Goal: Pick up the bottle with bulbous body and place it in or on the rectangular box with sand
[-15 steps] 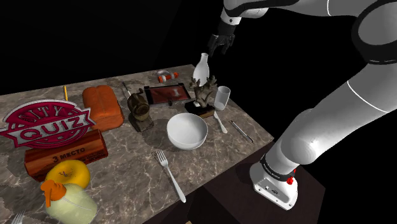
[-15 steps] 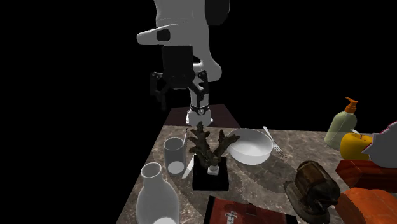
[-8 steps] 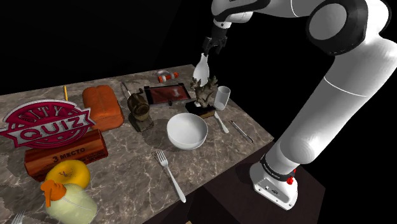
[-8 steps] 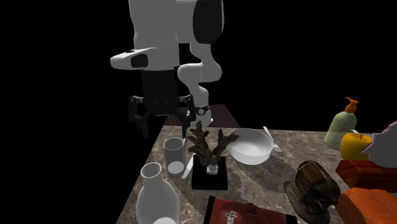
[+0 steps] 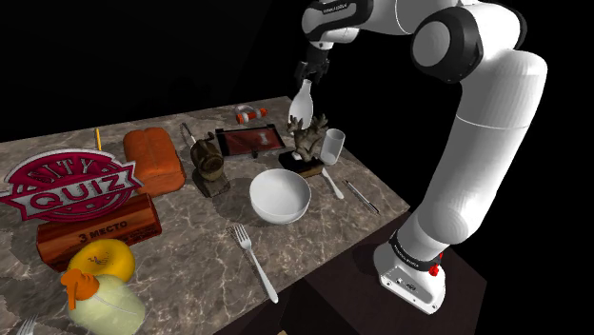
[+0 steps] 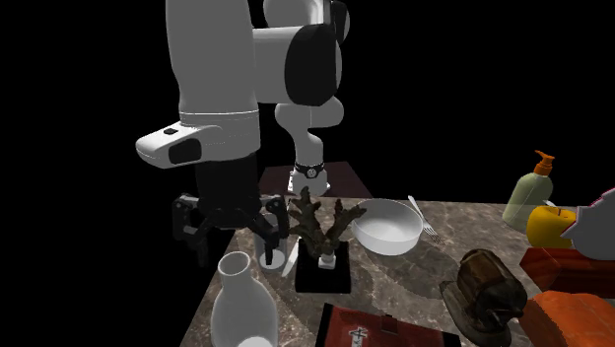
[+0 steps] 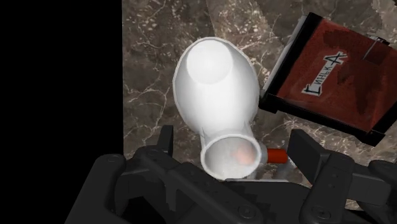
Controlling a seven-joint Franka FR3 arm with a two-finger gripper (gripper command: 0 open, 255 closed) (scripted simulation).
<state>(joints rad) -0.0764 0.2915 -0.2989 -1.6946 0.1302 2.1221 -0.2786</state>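
The white bottle (image 5: 303, 99) with a bulbous body and a flared neck stands near the table's far edge; it also appears as the bottle (image 6: 241, 308) and the bottle (image 7: 215, 89). My black gripper (image 5: 312, 72) hangs open just above its mouth. In the wrist view the gripper (image 7: 235, 147) has its fingers (image 7: 167, 137) spread to either side of the neck, not touching it. From the second exterior view the gripper (image 6: 232, 235) hovers right over the bottle's top. The flat rectangular box (image 5: 249, 140) with a red-brown filling lies beside the bottle, seen too as the box (image 7: 331, 75) and the box (image 6: 379, 330).
A coral-like ornament (image 5: 306, 143) on a black base, a clear glass (image 5: 332, 146) and a white bowl (image 5: 280, 196) stand close by. A small red-and-white bottle (image 5: 250, 113) lies at the far edge. Beyond the table's edges (image 7: 124, 76) is a black area.
The arm has swung towards the shoulder view's left and come down over the white bottle. The fingers stayed apart throughout.
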